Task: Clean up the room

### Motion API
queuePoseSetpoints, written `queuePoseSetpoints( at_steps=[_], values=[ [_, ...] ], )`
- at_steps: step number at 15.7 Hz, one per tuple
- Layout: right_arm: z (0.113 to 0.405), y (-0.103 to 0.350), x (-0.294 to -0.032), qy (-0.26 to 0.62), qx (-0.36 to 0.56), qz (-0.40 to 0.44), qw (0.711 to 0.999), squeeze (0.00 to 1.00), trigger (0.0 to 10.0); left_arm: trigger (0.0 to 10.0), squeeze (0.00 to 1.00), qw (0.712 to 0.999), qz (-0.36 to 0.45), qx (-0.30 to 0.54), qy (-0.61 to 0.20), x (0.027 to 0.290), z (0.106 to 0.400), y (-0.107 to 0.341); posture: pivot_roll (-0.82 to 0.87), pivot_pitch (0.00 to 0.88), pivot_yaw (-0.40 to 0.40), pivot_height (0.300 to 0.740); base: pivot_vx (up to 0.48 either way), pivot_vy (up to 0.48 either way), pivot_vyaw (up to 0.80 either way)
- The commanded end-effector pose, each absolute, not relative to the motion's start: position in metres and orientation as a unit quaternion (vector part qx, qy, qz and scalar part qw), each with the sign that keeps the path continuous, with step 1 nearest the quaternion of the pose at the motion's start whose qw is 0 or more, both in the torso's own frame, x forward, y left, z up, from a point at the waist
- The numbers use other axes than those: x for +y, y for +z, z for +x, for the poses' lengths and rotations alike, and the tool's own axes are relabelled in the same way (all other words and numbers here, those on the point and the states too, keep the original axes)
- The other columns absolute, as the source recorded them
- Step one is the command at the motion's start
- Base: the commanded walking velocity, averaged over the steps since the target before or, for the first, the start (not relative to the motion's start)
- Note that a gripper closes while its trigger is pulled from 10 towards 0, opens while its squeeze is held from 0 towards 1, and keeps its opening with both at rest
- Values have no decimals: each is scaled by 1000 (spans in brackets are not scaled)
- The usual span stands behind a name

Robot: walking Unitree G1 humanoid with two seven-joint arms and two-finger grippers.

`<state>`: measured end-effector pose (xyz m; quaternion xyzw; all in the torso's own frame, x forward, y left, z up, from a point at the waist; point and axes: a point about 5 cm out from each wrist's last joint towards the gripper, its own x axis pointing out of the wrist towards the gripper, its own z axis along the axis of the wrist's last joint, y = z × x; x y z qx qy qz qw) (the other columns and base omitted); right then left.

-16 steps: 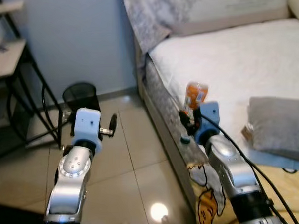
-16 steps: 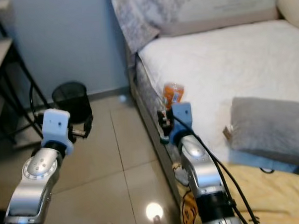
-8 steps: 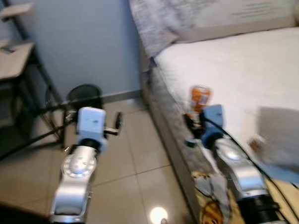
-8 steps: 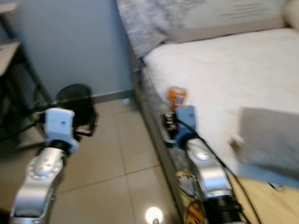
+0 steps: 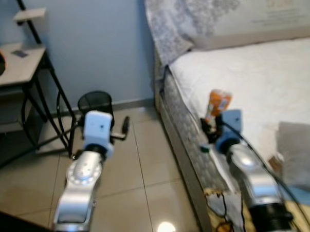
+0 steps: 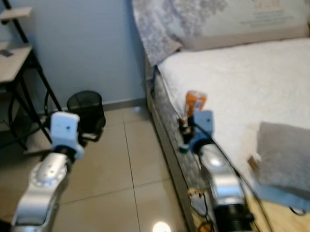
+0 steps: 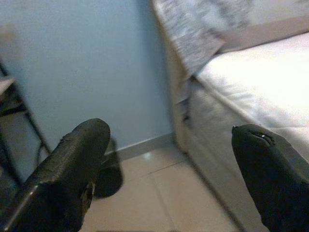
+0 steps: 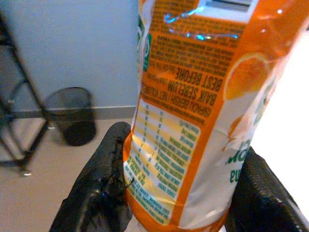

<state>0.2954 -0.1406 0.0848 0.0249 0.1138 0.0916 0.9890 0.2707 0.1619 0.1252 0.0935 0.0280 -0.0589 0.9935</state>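
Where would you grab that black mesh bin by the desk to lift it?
Grip the black mesh bin by its open top rim, coming down from above: it stands upright on the floor, and its round body looks too wide for two fingers.

White bed (image 5: 256,75) — grey pillow (image 5: 300,153); floor (image 5: 122,179) — bin (image 5: 94,104).

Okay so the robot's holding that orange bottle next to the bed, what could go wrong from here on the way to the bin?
The right gripper holds the orange bottle upside down, by its lower part; if the cap is loose, it might leak onto the bed.

The black mesh bin stands across the floor beside the desk's metal legs, so the arm could clip them.

The raised, open left gripper sits between bottle and bin and might get in the way.
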Motion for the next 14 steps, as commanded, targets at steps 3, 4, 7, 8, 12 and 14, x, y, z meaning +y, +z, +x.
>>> queuePoseSetpoints(
  at_steps=[3, 4, 7, 8, 12, 14],
  values=[
    [298, 89, -144, 87, 105, 22, 990, 0, 10000, 10000, 314, 995, 81, 18, -57, 162, 271, 126, 105, 12, -1, 740, 281, 0, 0],
    [298, 91, -144, 90, 99, 21, 991, 0, 10000, 10000, 314, 995, 79, 16, -57, 162, 270, 126, 107, 16, -3, 740, 281, 0, 0],
    [294, 90, -147, 101, 91, 18, 991, 0, 10000, 10000, 322, 994, 90, 29, -52, 171, 264, 118, 106, 25, -1, 740, 281, 0, 265],
    [294, 91, -147, 95, 90, 19, 991, 0, 10000, 10000, 322, 994, 89, 29, -52, 171, 264, 119, 106, 27, 1, 740, 285, 0, 794],
    [295, 89, -147, 81, 99, 20, 992, 0, 10000, 10000, 337, 994, 88, 27, -56, 169, 265, 119, 106, 35, 8, 740, 292, 0, 0],
    [294, 86, -148, 78, 106, 13, 991, 0, 10000, 10000, 357, 994, 87, 27, -57, 169, 266, 119, 105, 38, 10, 740, 313, 0, 0]
  ],
)
